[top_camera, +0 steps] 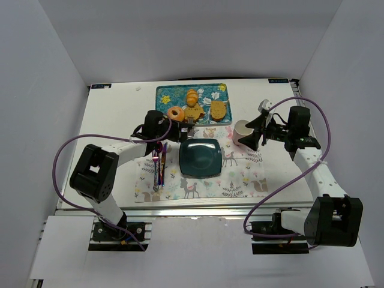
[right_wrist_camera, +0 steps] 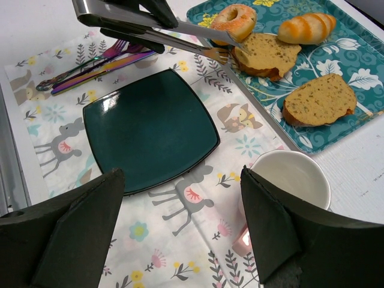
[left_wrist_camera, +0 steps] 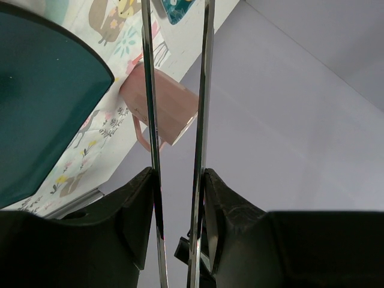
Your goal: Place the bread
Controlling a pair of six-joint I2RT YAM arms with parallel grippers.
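Observation:
The bread (top_camera: 192, 112) (right_wrist_camera: 267, 54), a golden-brown toast slice, lies on the teal flowered tray (top_camera: 165, 96) (right_wrist_camera: 360, 66) beside a glazed donut (right_wrist_camera: 234, 18). My left gripper (top_camera: 170, 128) (left_wrist_camera: 178, 174) is closing on a pair of metal tongs (left_wrist_camera: 150, 90) (right_wrist_camera: 150, 27). The tong tips reach the toast's near-left edge; I cannot tell if they pinch it. The dark teal plate (top_camera: 200, 157) (right_wrist_camera: 150, 126) sits bare on the animal-print placemat. My right gripper (top_camera: 255, 133) (right_wrist_camera: 183, 180) hovers open over the mat, with nothing between its fingers.
A pink cup (top_camera: 243, 132) (right_wrist_camera: 294, 177) (left_wrist_camera: 162, 105) stands just right of the plate, close under my right gripper. An oval bread slice (right_wrist_camera: 321, 99) and a striped bun (right_wrist_camera: 306, 27) share the tray. A fork and knife (top_camera: 159, 168) (right_wrist_camera: 90, 66) lie left of the plate.

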